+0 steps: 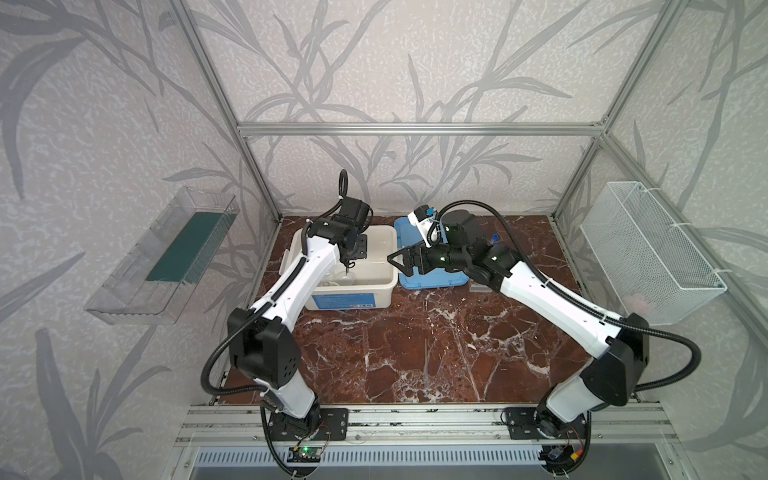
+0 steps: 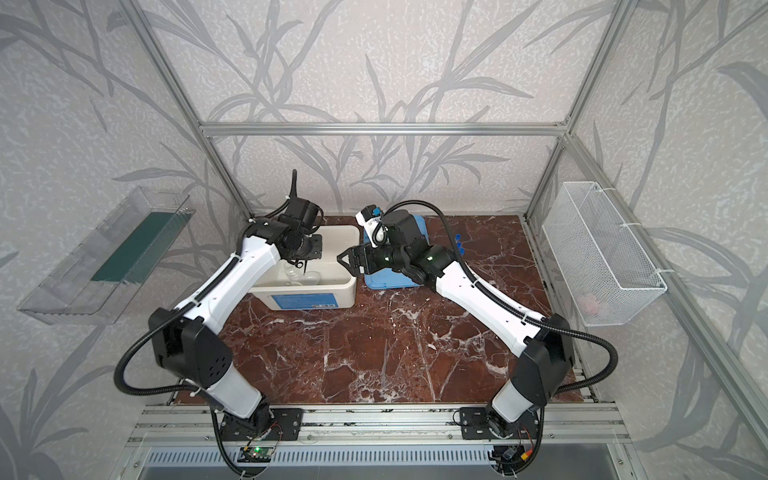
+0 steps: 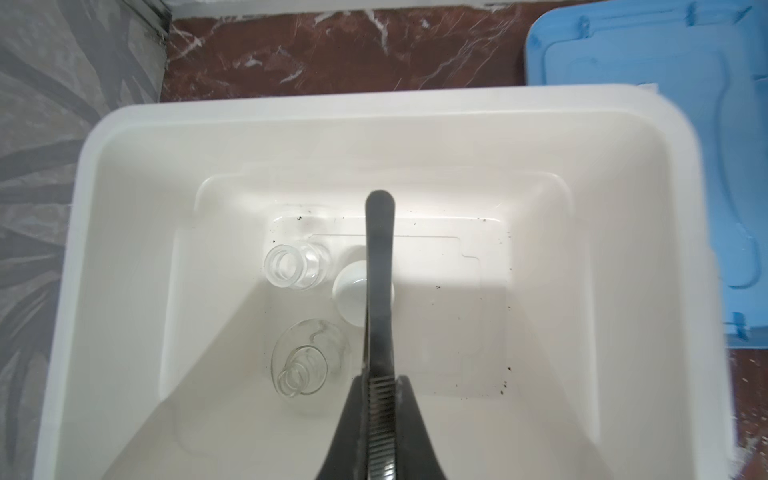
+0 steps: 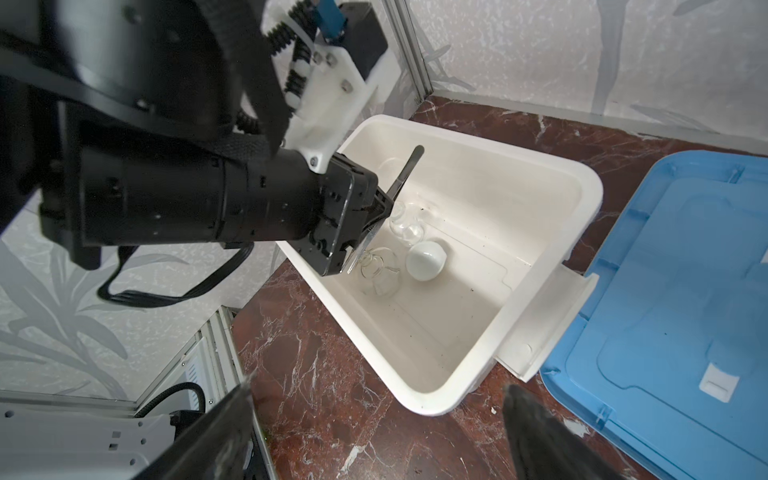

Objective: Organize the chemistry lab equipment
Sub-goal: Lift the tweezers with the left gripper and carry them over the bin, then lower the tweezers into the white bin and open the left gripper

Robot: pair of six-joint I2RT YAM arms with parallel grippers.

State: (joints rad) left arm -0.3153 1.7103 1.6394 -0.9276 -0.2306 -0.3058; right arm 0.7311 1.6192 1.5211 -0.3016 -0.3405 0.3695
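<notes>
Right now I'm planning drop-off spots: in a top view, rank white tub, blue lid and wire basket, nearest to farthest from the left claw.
1. White tub: under the left claw.
2. Blue lid: right of the tub.
3. Wire basket: on the right wall.

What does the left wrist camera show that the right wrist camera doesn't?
Only the left wrist view: a look straight down the metal tweezers, with the left gripper shut on their ribbed grip and their length crossing in front of the small white dish.
Only the right wrist view: the left gripper seen from the side, and the right gripper open and empty.
Both: the white tub, the two clear glass vessels and the dish inside it, the tweezers, and the blue lid beside it.
</notes>
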